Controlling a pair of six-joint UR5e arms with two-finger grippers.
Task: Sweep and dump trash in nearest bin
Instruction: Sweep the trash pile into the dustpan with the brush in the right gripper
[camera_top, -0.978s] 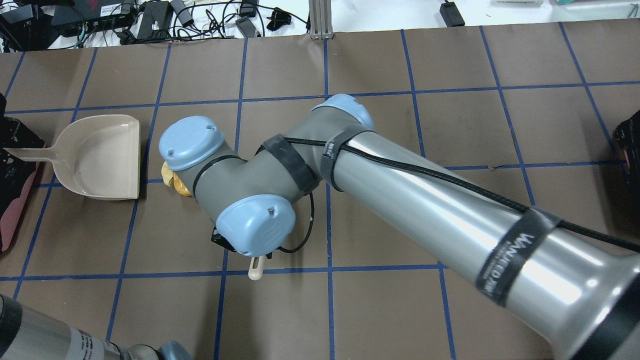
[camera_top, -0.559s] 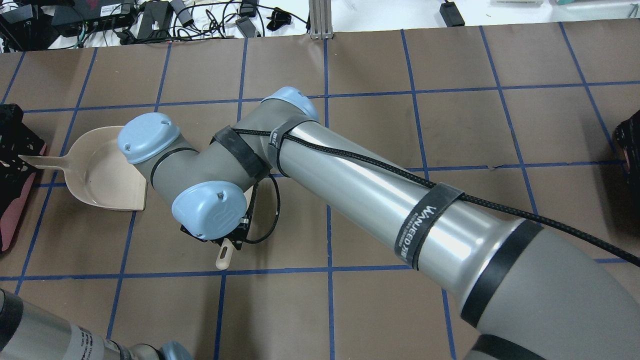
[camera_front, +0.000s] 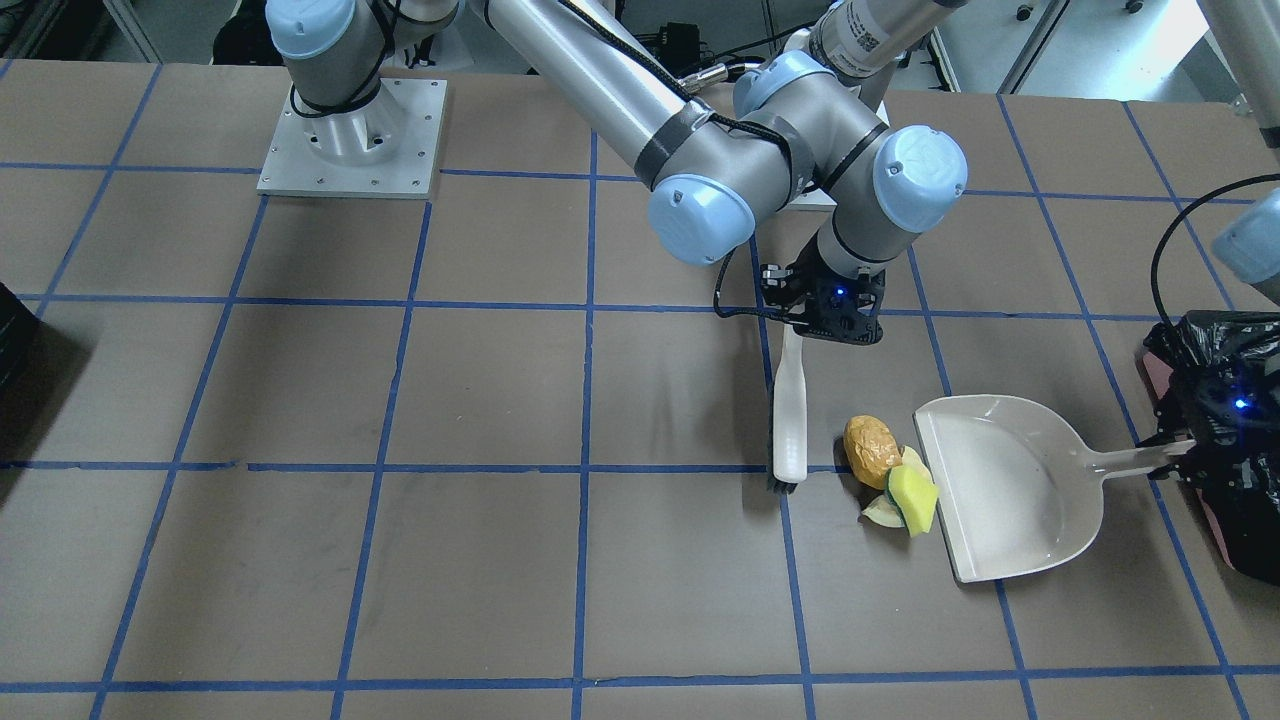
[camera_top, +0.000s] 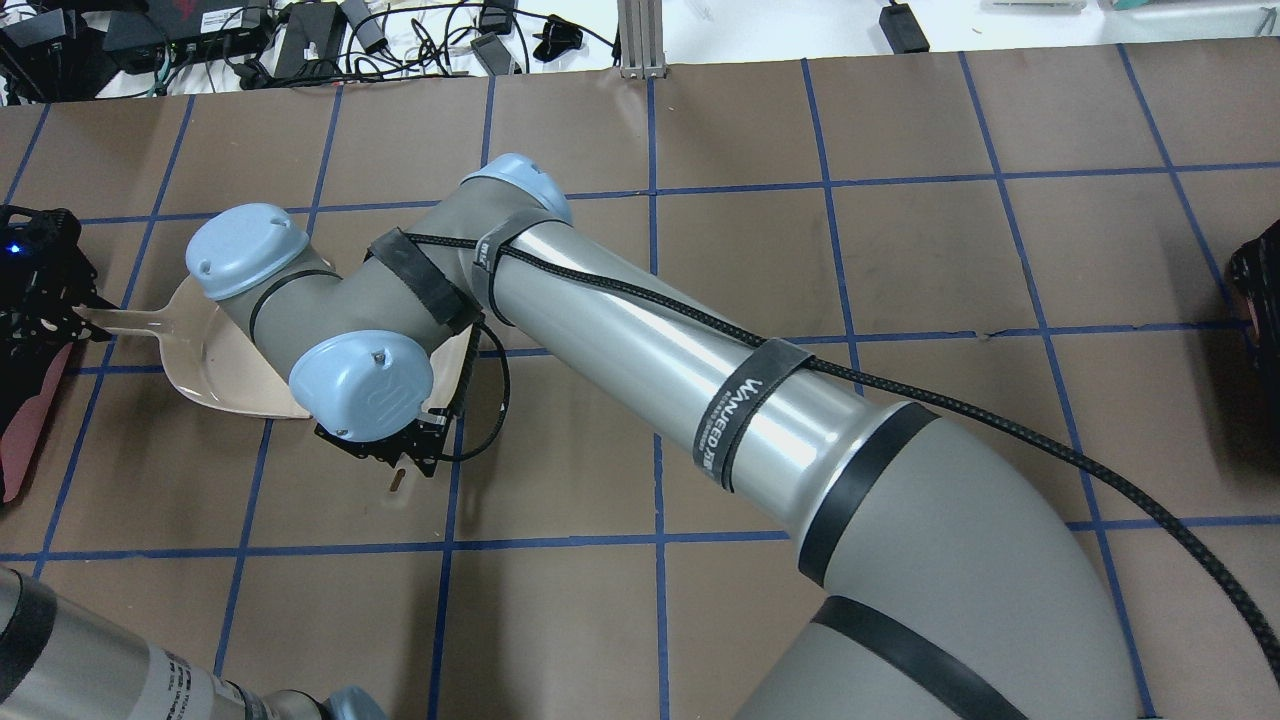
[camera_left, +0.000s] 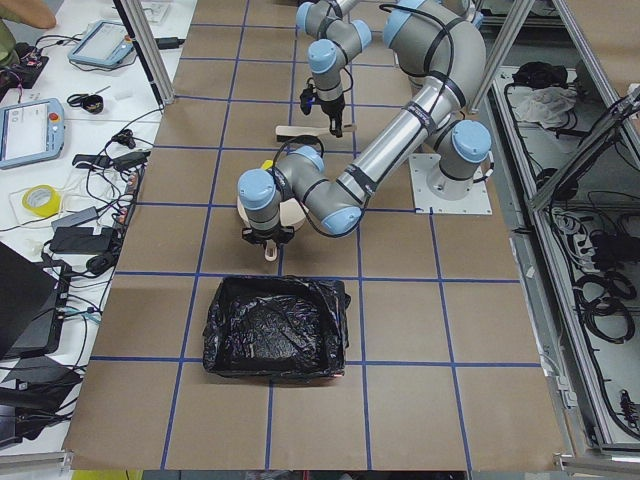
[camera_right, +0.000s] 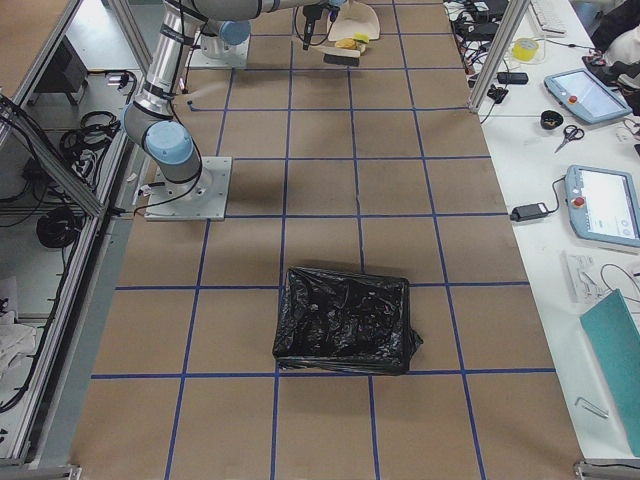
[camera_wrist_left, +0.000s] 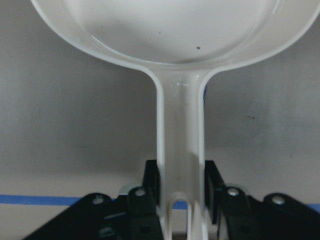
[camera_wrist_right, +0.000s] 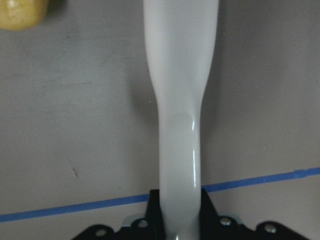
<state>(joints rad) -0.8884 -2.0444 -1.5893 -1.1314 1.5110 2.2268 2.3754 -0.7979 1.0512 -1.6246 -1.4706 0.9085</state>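
Observation:
The trash (camera_front: 885, 470), an orange-brown lump, a yellow-green wedge and pale scraps, lies on the table right at the open lip of the white dustpan (camera_front: 1005, 485). My left gripper (camera_wrist_left: 181, 185) is shut on the dustpan's handle (camera_front: 1135, 460), just in front of the bin (camera_front: 1200, 345), which is pink-sided with a black bag. My right gripper (camera_front: 800, 325) is shut on the white brush (camera_front: 788, 410), whose bristles are just above the table a short gap from the trash, on the side away from the pan. In the overhead view my right arm (camera_top: 620, 330) hides the trash.
A second black-bagged bin (camera_right: 345, 320) stands at the table's other end, far from the pile. Blue tape lines grid the brown table (camera_front: 400, 400). Cables and power bricks (camera_top: 300, 40) lie beyond the far edge. The right arm's base plate (camera_front: 350, 140) is bolted near the robot's side.
My right arm has swung leftward in the overhead view, carrying the brush toward the dustpan. The trash, visible a second ago, is now covered by the arm. The dustpan has shifted slightly right and turned.

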